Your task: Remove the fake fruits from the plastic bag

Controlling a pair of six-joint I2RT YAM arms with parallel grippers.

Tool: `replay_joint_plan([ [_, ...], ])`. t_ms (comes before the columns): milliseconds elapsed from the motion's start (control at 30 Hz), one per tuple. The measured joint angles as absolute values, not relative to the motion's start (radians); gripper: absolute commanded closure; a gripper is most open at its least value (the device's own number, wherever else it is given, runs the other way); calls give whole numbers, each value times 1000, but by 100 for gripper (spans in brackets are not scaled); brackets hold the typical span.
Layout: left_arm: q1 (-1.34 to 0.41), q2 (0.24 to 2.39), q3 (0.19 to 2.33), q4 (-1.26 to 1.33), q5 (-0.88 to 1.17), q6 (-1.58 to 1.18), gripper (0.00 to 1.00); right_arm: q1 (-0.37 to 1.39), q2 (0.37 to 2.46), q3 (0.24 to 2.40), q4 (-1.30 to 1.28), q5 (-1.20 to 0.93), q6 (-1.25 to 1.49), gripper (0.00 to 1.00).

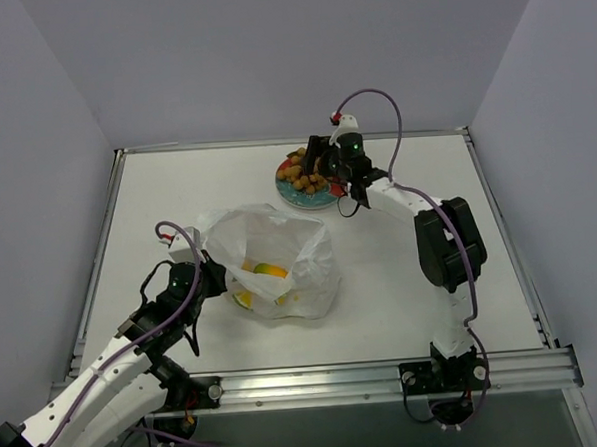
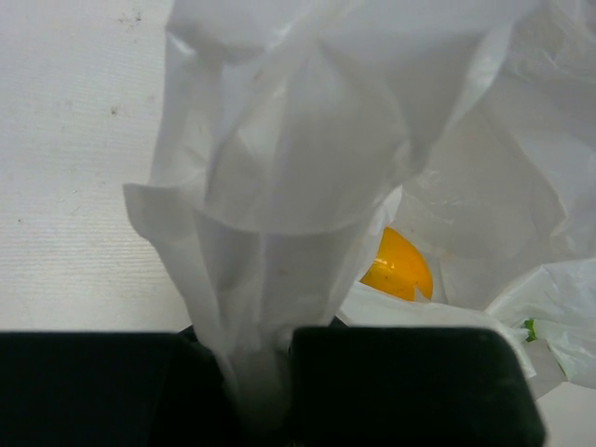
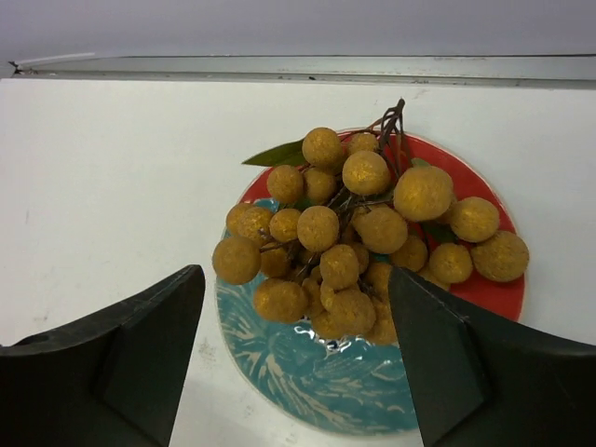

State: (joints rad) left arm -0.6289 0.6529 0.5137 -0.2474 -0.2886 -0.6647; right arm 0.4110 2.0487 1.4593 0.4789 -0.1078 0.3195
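Nearest, the left gripper [image 2: 259, 372] pinches a fold of the plastic bag [image 2: 279, 140]; just beyond it the yellow-orange fruit [image 2: 398, 265] lies inside, not yet out. Farther off, the right gripper [image 3: 295, 317] hangs spread and empty above the tan-brown bunch [image 3: 363, 233], already on the plate [image 3: 307, 396].

Showing white shells and black joints on left arm [image 1: 96, 379] and right arm [image 1: 448, 244]; trailing purple cables [image 1: 400, 128]; glowing green light [image 1: 353, 137]; ending in black fingers [image 3: 121, 363].
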Motion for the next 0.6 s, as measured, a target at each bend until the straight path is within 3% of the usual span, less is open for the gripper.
replay_joint_plan([
  [67,-629,653,514,-241,-286,-664,98,411,1981,1419,467,-101,320,33],
  [100,-629,653,514,-237,-285,-664,98,413,1926,1385,463,-96,323,45],
  [200,-629,651,513,-226,-280,-662,98,422,1717,1259,465,-85,343,67],
  [300,-629,649,502,-199,-273,-656,98,466,1461,1125,519,-102,397,80],
  [433,-629,650,448,-152,-247,-654,98,665,1254,1065,539,-83,432,83],
  [600,-629,607,391,-149,-229,-656,98,999,1279,1081,424,-10,416,83],
])
